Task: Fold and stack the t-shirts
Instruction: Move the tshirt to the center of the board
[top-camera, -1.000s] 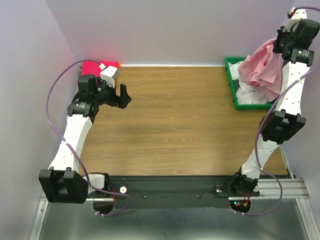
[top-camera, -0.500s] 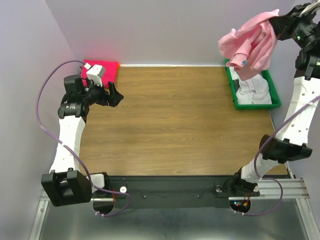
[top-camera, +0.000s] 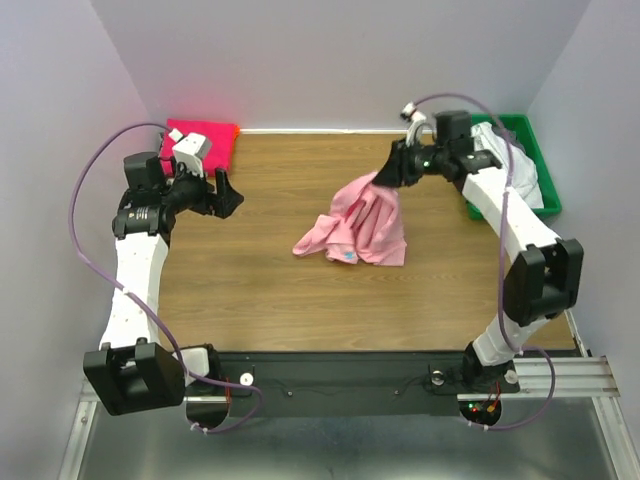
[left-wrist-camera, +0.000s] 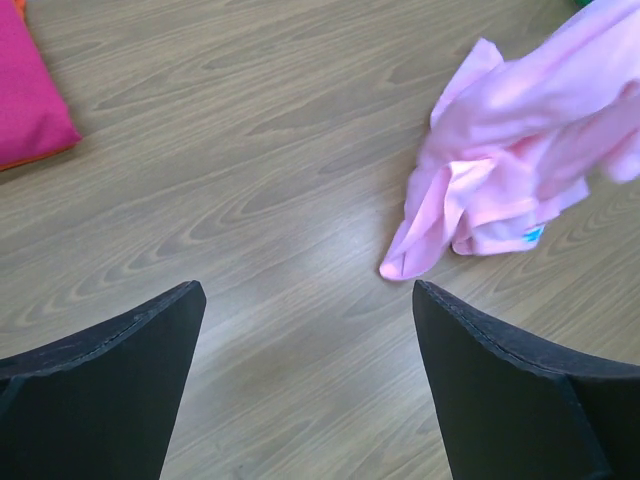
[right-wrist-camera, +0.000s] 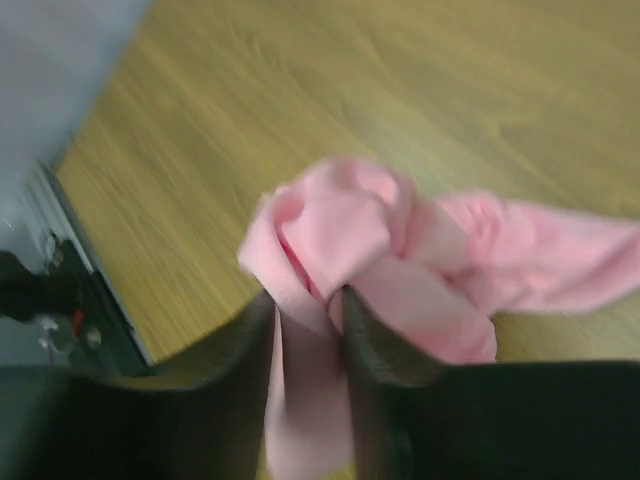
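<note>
The light pink t-shirt (top-camera: 355, 228), hanging above the green bin (top-camera: 537, 170) a moment ago, is now held up crumpled over the surface, right of centre. The right pincer (top-camera: 384, 179) is pinching its far edge, fingers narrowly set. The left pincer (top-camera: 229, 190) is hovering wide open, empty, near the far-left corner.

No legible text, number, brand or sign appears on any surface. One label only: a small blue tag (left-wrist-camera: 533, 234) at the lower edge of the crumpled light pink cloth t-shirt (left-wrist-camera: 520, 150). It lies ahead of the left gripper (left-wrist-camera: 305, 295), beyond its right-hand jaw. Its print is too small to read.
</note>
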